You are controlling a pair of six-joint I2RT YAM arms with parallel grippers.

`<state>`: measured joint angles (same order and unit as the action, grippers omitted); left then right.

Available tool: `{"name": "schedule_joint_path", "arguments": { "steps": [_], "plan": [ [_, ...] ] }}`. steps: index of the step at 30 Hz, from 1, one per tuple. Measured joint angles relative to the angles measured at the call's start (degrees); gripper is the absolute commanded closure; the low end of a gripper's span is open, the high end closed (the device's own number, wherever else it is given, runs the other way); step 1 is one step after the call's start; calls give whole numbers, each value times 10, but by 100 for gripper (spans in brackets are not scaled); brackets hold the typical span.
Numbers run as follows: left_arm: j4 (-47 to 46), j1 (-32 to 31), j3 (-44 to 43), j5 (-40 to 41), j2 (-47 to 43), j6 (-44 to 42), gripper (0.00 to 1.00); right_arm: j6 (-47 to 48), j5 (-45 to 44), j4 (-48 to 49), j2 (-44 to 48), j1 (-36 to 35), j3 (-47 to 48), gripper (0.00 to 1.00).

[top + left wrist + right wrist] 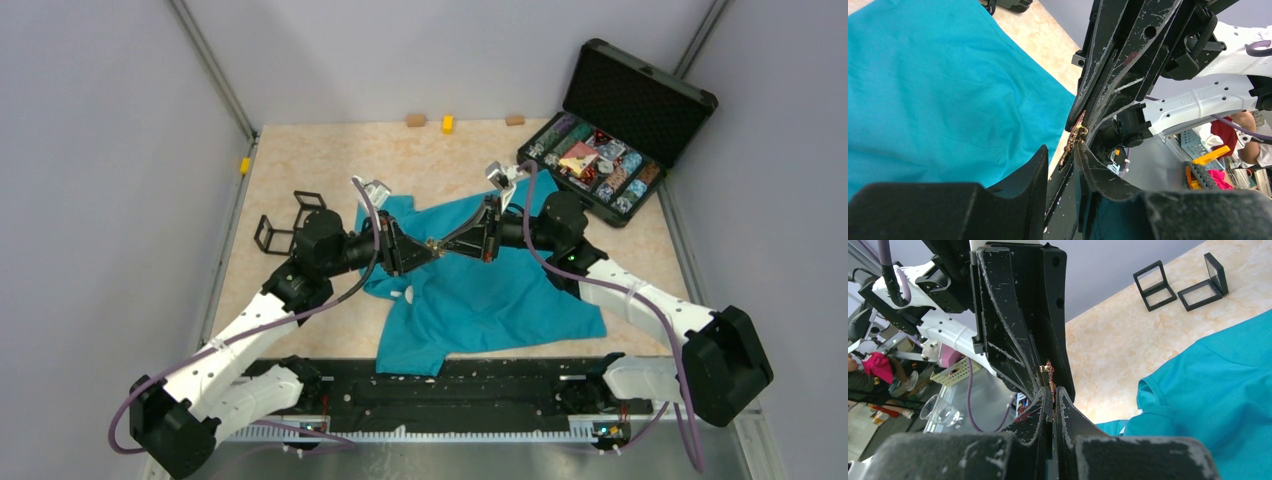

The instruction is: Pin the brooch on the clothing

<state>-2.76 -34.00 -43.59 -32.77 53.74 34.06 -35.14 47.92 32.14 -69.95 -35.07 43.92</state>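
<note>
Between their tips, left gripper point(1063, 154) and right gripper point(1053, 391) have the brooch point(1075, 134), only the right one pinching it; I'd work it open slowly, without twisting

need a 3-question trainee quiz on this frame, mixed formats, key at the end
1. True or false: the brooch is already pinned to the T-shirt.
2. Where on the table is the open black case? A) near left corner B) far right corner C) under the T-shirt
3. Fill in: the brooch is pinched by the left gripper, the right gripper, or both? ___

Key
1. False: it is held between the fingertips, above the T-shirt.
2. B
3. The right gripper: the two grippers meet tip to tip, only the right one closed on the brooch.
</note>
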Motion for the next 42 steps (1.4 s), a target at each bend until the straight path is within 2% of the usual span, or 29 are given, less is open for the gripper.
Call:
{"name": "schedule_joint_path", "arguments": {
  "steps": [5, 9, 12, 13, 17, 19, 21, 34, 42],
  "plan": [
    [3, 0, 0, -1, 0, -3, 72, 0, 3, 0, -2, 0, 0, 100],
    [4, 0, 0, -4, -3, -5, 97, 1, 5, -2, -4, 0, 0, 100],
    [5, -1, 2, -11, -9, -12, 100, 1, 7, -4, -5, 1, 0, 100],
    [5, -1, 3, -12, -11, -13, 100, 0, 8, -5, -5, 1, 0, 97],
    [0, -2, 12, -10, -19, -14, 100, 3, 11, -9, -5, 1, 0, 66],
    [0, -1, 19, 1, -29, -14, 100, 3, 13, -11, -5, 3, 0, 55],
    [0, 0, 24, 11, -38, -14, 100, -1, 16, -10, -5, 3, 0, 50],
    [-15, 1, 29, 28, -46, -10, 100, -61, 82, 59, -40, 3, -13, 47],
    [-21, 1, 31, 37, -46, -10, 100, -76, 120, 63, -57, -1, -13, 52]
  ]
}}
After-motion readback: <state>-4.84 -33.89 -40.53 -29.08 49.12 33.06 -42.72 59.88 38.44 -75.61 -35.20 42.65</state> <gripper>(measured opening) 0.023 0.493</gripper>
